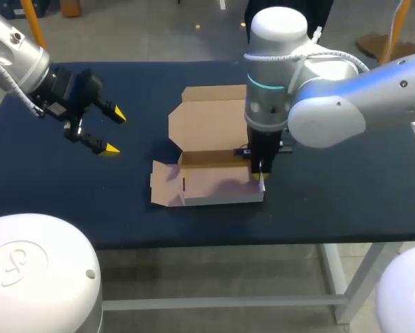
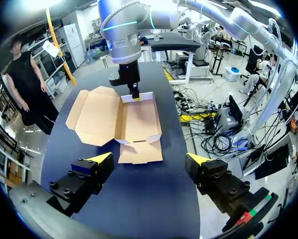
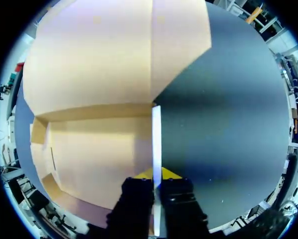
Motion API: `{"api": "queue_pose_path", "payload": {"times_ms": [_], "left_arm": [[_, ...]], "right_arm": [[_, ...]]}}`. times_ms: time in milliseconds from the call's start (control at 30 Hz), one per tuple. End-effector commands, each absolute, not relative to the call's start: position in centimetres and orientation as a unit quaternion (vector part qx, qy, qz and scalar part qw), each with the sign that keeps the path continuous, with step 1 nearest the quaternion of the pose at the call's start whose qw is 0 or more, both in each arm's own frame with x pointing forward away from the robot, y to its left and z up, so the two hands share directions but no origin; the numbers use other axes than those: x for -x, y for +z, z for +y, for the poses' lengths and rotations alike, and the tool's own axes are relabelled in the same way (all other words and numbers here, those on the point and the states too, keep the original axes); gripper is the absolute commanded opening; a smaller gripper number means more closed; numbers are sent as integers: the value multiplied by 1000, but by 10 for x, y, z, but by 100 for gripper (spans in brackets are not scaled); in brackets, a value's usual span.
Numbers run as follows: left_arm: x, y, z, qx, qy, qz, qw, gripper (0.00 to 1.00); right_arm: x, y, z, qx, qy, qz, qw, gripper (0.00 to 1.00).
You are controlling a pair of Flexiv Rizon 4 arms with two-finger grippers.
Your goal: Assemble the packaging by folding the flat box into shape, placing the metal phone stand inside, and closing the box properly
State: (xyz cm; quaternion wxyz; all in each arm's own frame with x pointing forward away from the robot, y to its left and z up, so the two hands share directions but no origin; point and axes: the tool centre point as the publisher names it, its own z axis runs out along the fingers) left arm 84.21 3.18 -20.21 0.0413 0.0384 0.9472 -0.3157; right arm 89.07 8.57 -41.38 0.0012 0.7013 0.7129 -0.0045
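Observation:
A brown cardboard box lies partly folded at the table's middle. Its lid is laid back flat and one side flap is spread out to the left. My right gripper points straight down at the box's right end. In the right wrist view this gripper is shut on the thin upright side flap, next to the box floor. My left gripper hangs open over the table's left part, well away from the box. From the left wrist, the box lies ahead of the open left gripper.
The dark blue table has bare cloth to the left and right of the box. Its front edge runs just below the box.

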Motion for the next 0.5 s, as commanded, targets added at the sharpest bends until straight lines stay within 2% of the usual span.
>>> {"api": "queue_pose_path", "payload": {"times_ms": [33, 500], "left_arm": [[-841, -201, 32, -38, -314, 948, 40, 100], [-841, -201, 32, -38, -314, 948, 40, 100]], "right_arm": [[-893, -415, 87, -703, -6, 711, 0, 0], [-892, -415, 86, -706, -3, 708, -3, 0]]}}
